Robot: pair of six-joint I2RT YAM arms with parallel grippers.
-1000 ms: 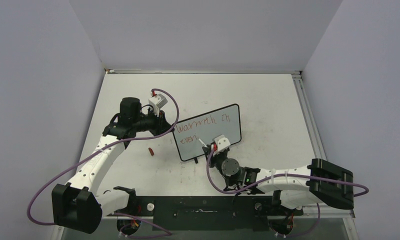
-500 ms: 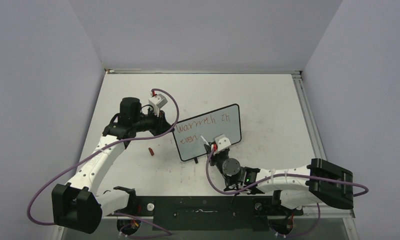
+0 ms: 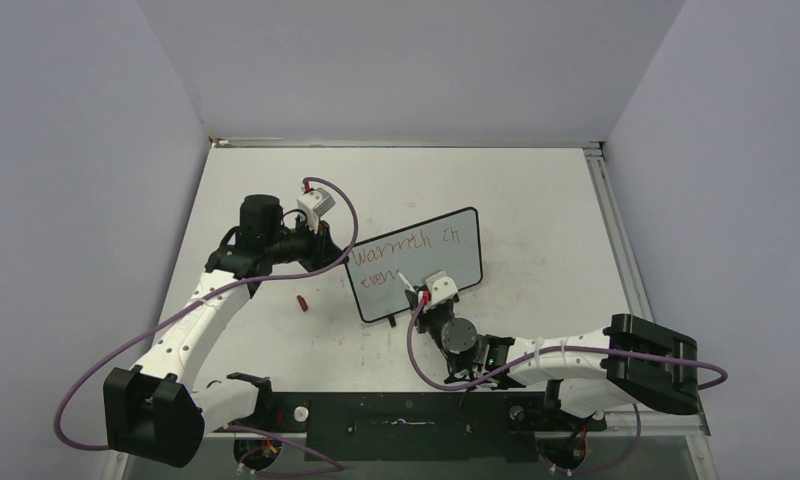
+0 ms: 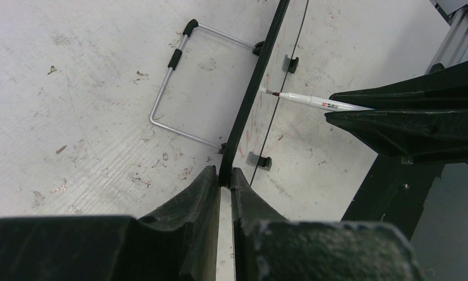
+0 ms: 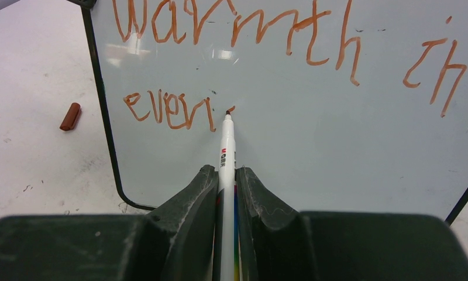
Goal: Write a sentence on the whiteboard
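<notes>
The whiteboard (image 3: 446, 262) stands tilted mid-table, black-framed. My left gripper (image 3: 338, 256) is shut on its left frame edge (image 4: 261, 76), fingers (image 4: 205, 187) either side of the frame. My right gripper (image 3: 423, 300) is shut on a white marker (image 5: 227, 140), whose tip touches the board on the lower line. The sentence (image 5: 237, 29) in red-orange reads "warmth in" on top and "ever" (image 5: 167, 111) below, with a short stroke at the tip. The marker's tip also shows mirrored in the board.
A red marker cap (image 3: 300, 301) lies on the table left of the board, also seen as the cap (image 5: 70, 116) in the right wrist view. The board's wire stand (image 4: 167, 88) rests on the table behind it. Walls enclose the table on three sides.
The marker tip has shifted slightly along the lower line, and the right arm's rear link has moved a little to the left. The left arm and the board have not moved.
</notes>
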